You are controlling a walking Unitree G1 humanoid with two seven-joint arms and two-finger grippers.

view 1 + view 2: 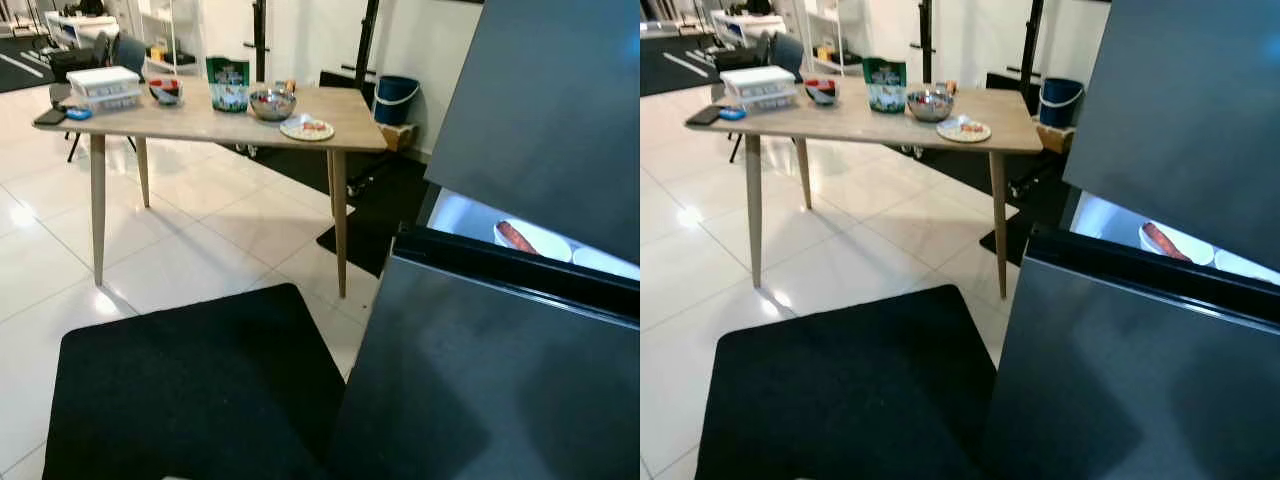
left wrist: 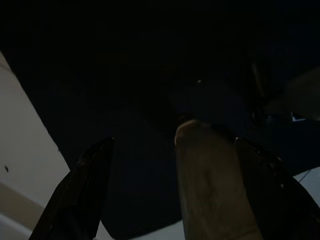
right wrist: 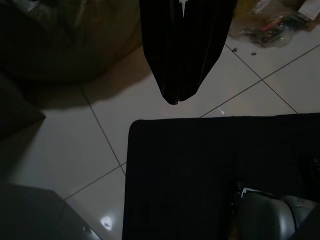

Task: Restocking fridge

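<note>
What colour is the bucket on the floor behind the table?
The bucket is dark blue with a lighter rim, clearest in the left eye view.

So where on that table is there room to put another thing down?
The table has bare wood along its near edge, in front of the green carton and the metal bowl, and between the white boxes and the carton. The back strip is crowded except at the right: boxes, small red bowl, carton, metal bowl in a row, with the plate by the near edge.
</note>
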